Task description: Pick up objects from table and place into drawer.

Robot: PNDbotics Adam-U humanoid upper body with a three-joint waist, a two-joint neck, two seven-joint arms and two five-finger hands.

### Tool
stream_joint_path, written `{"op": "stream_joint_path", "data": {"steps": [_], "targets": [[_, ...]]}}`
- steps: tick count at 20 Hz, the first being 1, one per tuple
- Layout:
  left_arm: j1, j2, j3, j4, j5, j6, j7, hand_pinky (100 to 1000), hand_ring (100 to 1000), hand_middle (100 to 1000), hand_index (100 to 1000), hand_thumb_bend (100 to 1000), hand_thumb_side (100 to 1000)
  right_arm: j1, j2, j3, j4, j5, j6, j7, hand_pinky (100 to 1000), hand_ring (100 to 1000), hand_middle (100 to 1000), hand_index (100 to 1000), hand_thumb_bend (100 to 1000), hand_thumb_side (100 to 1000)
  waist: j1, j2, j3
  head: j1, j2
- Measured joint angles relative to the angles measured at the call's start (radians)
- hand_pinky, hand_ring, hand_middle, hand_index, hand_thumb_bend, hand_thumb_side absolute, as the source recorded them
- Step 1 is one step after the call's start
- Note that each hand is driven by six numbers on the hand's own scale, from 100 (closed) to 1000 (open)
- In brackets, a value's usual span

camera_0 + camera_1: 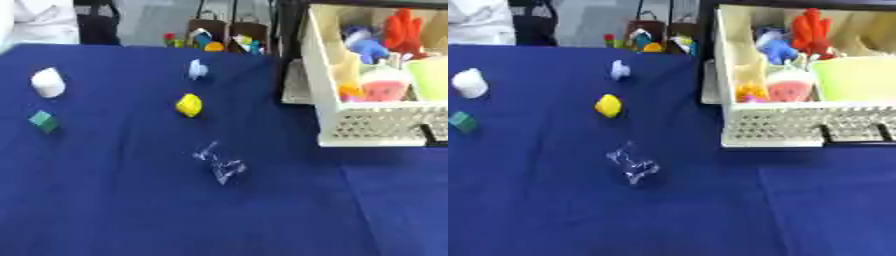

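Note:
On the blue table point(114, 200) lie several small objects: a yellow lump point(189, 105) near the middle, a pale blue piece point(198, 69) behind it, a white rounded piece point(48, 82) at the left, a green block point(43, 121) below it, and a clear crumpled item point(220, 163) toward the front. A cream open drawer point(785, 130) with a perforated front stands at the right; it holds a red toy point(809, 27), a blue toy point(779, 48), a pink cup-like item point(791, 87) and a pale green container point(855, 77). Neither hand shows in either view.
Behind the table's far edge stand brown bags with colourful items point(214, 40). A person in white point(39, 20) stands at the far left corner. A lighter blue cloth patch point(402, 200) covers the front right.

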Motion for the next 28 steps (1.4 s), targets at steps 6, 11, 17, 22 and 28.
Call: {"op": "stream_joint_path", "data": {"steps": [6, 11, 17, 22, 28], "targets": [[0.0, 0.0, 0.0, 0.0, 0.0, 0.0, 0.0, 549, 671, 674, 818, 421, 1000, 0.0, 0.0, 0.0, 0.0, 0.0, 0.0, 0.0, 750, 788, 751, 836, 100, 1000, -0.002, 0.0, 0.002, 0.0, 0.0], [0.005, 0.002, 0.002, 0.0, -0.002, 0.008, 0.006, 545, 661, 670, 816, 420, 1000, 0.0, 0.0, 0.0, 0.0, 0.0, 0.0, 0.0, 750, 788, 750, 836, 100, 1000, -0.003, 0.0, 0.002, 0.0, 0.0], [0.05, 0.073, 0.013, 0.0, -0.03, 0.065, 0.015, 532, 635, 660, 821, 407, 1000, 0.0, 0.0, 0.001, 0.0, 0.0, 0.001, 0.001, 751, 788, 751, 836, 100, 1000, -0.001, 0.0, 0.004, 0.003, 0.0], [0.098, 0.169, 0.017, 0.0, -0.081, 0.131, -0.011, 528, 622, 662, 835, 411, 1000, 0.0, -0.001, 0.002, 0.0, 0.0, 0.001, 0.002, 751, 787, 751, 836, 100, 1000, -0.004, -0.008, 0.003, 0.024, -0.003], [0.113, 0.277, 0.018, 0.026, -0.145, 0.212, -0.057, 552, 642, 693, 863, 481, 979, 0.0, -0.001, 0.007, 0.0, 0.0, 0.001, 0.007, 752, 787, 751, 837, 100, 1000, -0.006, -0.017, 0.002, 0.043, -0.009]]}}
